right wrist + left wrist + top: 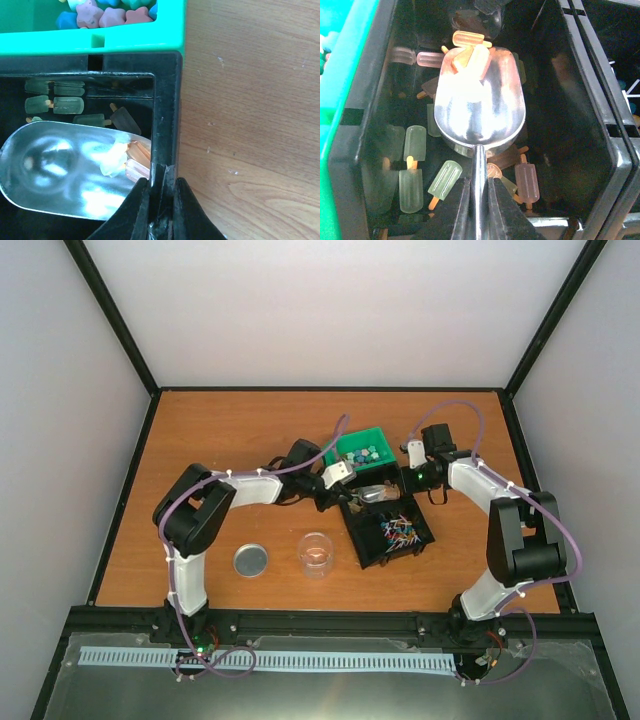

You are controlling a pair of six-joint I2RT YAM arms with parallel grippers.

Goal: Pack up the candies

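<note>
The table (220, 430) was orange-brown wood with a streaky grain. The green bin (100, 42) was bright mint, its candies (112, 16) pink, blue and dull red. The black bin (167, 100) was glossy, holding lolly-shaped sweets (413, 142) in pale green, pink, orange and brown. The scoop (480, 110) was mirror silver. Thin sticks (398, 532) showed red, blue and yellow. The lid (251, 560) was grey, the cup (316, 553) clear. The 2 arms (255, 488) were white and black, with purple cables (562, 515).

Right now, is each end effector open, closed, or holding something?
Left end effector: closed, holding the metal scoop by its handle.
Right end effector: closed, clamped on the wall of the black bin.
</note>
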